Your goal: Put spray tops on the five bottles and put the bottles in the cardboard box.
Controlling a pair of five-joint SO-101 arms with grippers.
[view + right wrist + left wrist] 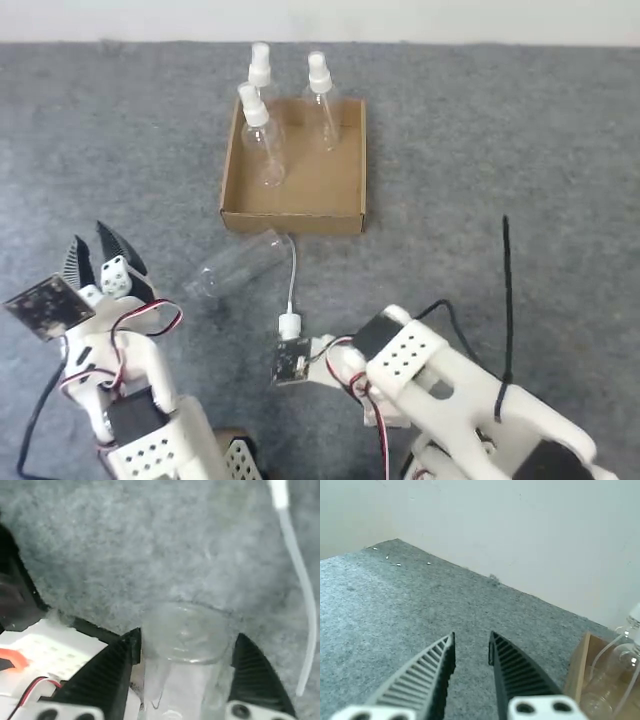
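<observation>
The cardboard box [295, 210] sits at the table's middle back and holds three clear bottles with white spray tops [262, 140]. In front of it a capless clear bottle [235, 265] lies on its side. A loose spray top [290, 323] lies nearby, its thin tube [300, 605] running toward the box. My right gripper [187, 635] is closing on another clear bottle [185, 630], low over the carpet beside that tube. My left gripper [92, 240] is at the front left, open and holding nothing [472, 636]. The box's corner [580, 665] lies off to its side.
Grey carpet covers the table. A black cable [505, 300] rises over the right arm. The right arm's white base [55, 650] lies close behind the bottle between the right gripper's jaws. The back wall [520, 540] lies beyond the carpet's far edge.
</observation>
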